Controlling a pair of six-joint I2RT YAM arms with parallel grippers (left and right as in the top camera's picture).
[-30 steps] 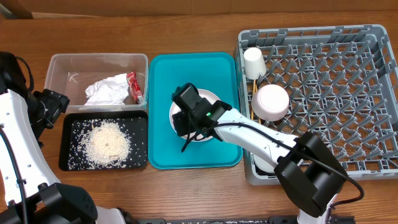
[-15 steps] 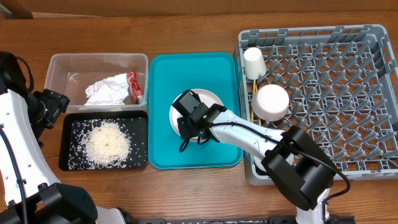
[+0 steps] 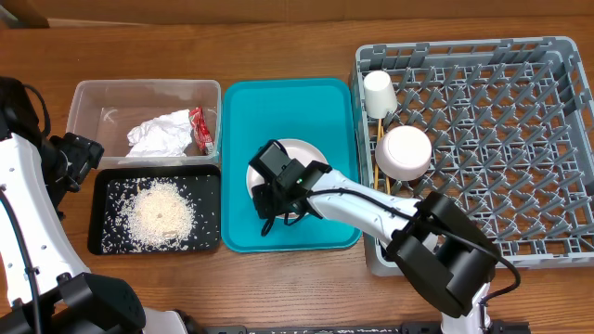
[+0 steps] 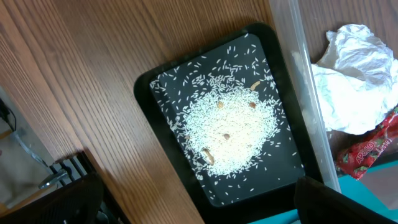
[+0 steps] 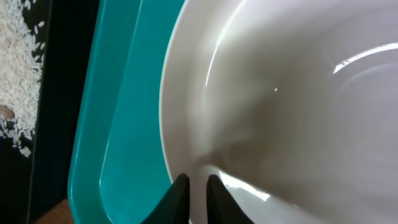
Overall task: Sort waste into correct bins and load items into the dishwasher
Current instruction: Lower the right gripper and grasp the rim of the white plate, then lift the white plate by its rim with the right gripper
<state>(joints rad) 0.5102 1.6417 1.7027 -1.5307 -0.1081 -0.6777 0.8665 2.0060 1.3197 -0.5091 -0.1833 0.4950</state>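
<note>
While white plate (image 5: 280, 93) sits on tray (image 5: 118, 124), right end effector (image 5: 198, 186) pinches rim, approx closed.

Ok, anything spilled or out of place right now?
Nothing stands out. The rice is scattered but all inside the black tray, napkin and wrapper sit in the tub, and the dish sits on the teal tray.

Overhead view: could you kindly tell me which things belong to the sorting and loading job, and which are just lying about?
Job: crumpled white paper napkin, red snack wrapper, loose white rice, clear plastic tub, black rectangular tray, pale round plate, small white cup, white round bowl, wooden chopsticks, grey plastic dish rack.
Lying about: teal plastic serving tray, wooden table.
</note>
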